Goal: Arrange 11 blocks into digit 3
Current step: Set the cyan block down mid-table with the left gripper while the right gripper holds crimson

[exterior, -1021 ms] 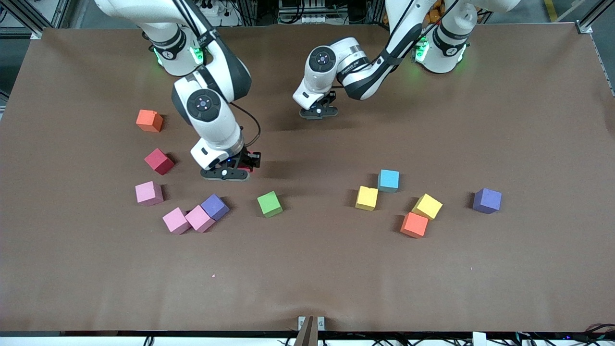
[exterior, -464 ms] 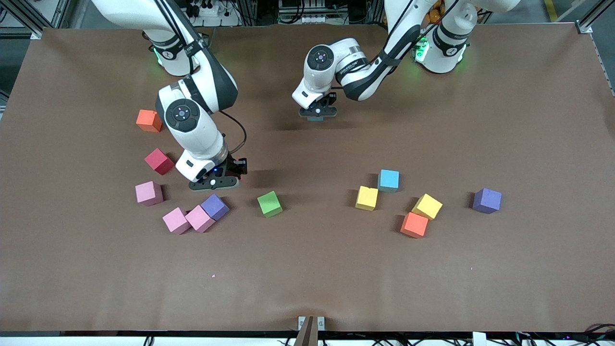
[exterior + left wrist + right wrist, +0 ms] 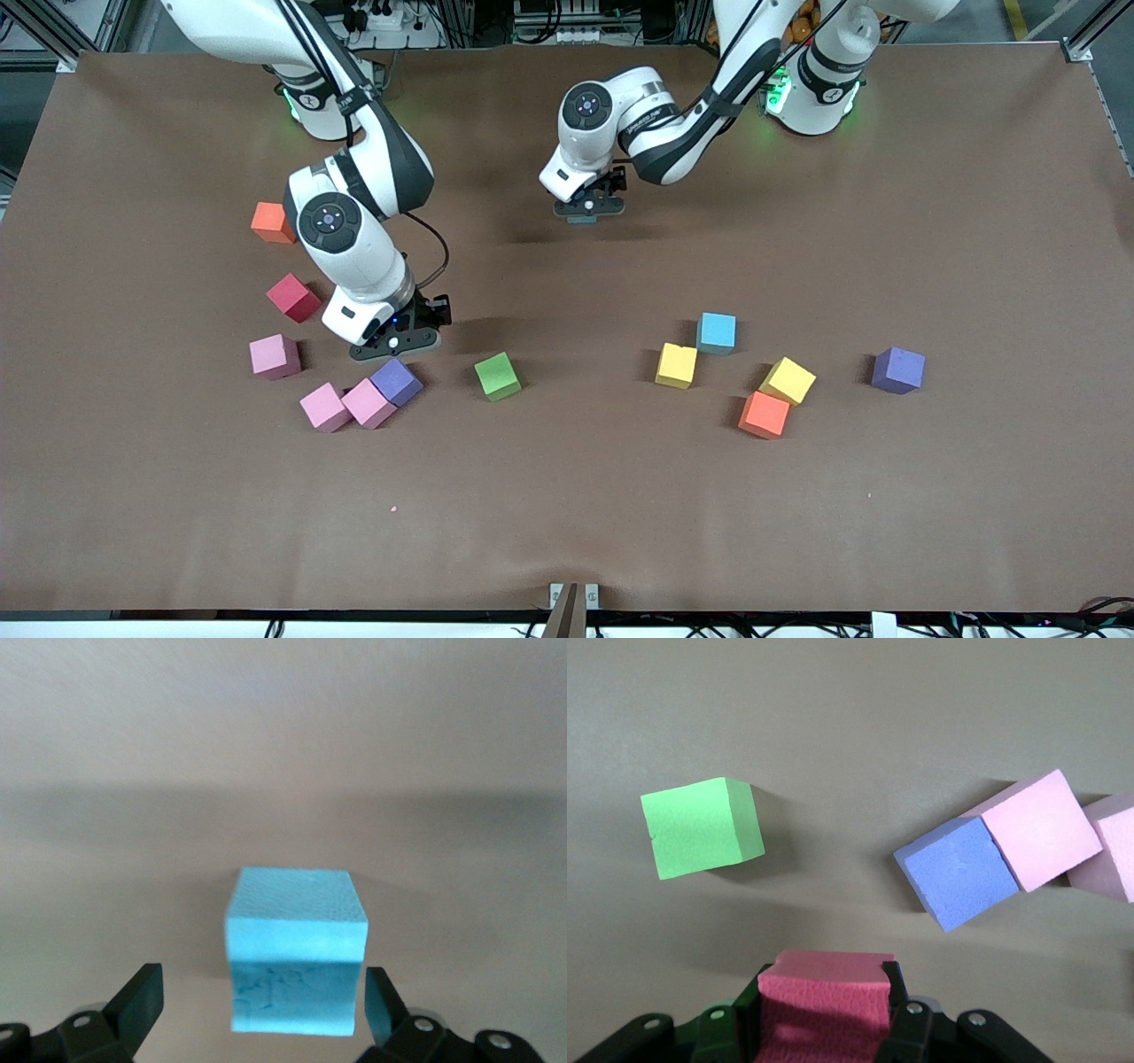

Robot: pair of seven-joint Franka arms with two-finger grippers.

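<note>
My left hand [image 3: 257, 1010] spread wide, cyan block [image 3: 297, 948] free on table [image 3: 567, 496]: lift straight up. My right hand [image 3: 824, 1023] clamped on pink-red block [image 3: 824, 1001] over purple block [image 3: 395, 381]: carry level, lower square

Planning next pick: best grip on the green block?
Come straight down on the green block and pinch two facing side walls. It sits alone, rotated on the table, so turn the fingers to match its slant. All four sides are free.
</note>
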